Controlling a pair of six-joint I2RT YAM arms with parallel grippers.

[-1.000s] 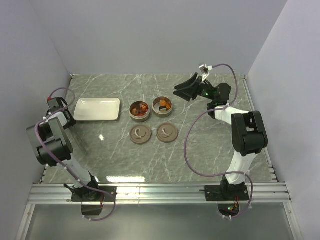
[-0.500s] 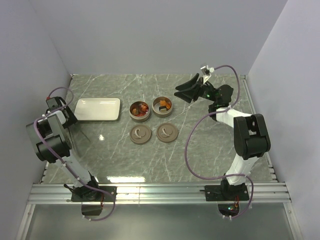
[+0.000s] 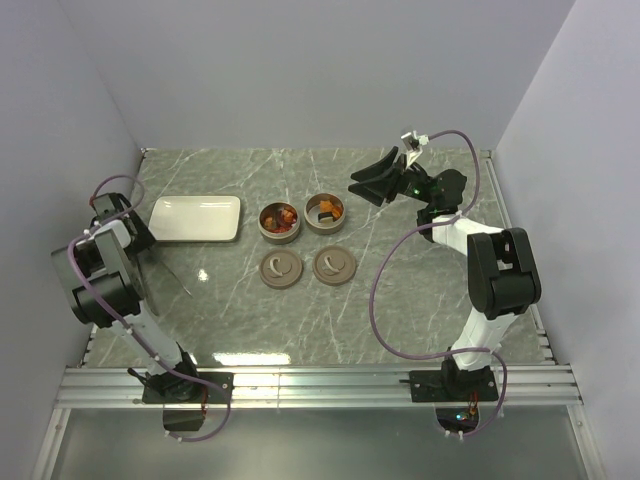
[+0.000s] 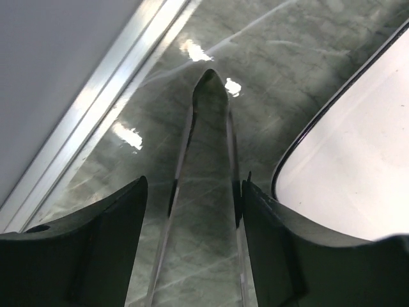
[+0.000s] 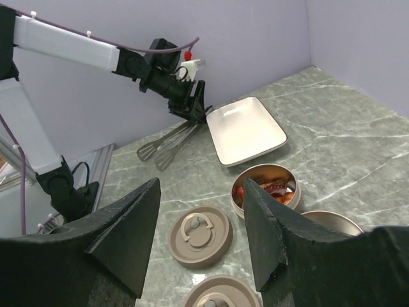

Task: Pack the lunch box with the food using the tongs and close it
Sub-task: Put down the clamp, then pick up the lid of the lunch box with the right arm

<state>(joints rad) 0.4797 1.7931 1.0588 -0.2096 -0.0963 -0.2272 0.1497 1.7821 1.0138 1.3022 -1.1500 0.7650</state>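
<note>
The top camera looks down over the whole table (image 3: 400, 300). The left wrist camera sits close over the tongs (image 4: 209, 96). The right wrist camera faces leftward, and all three views share the plate (image 5: 246, 131).

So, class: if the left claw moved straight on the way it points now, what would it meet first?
Most likely the tongs, lying on the table between the left claw's open fingers with the joined end ahead. Depth is unclear, so it might touch the table beside them.

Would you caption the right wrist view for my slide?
Two open tins with food, two lids, white plate, tongs by left tool.
</note>
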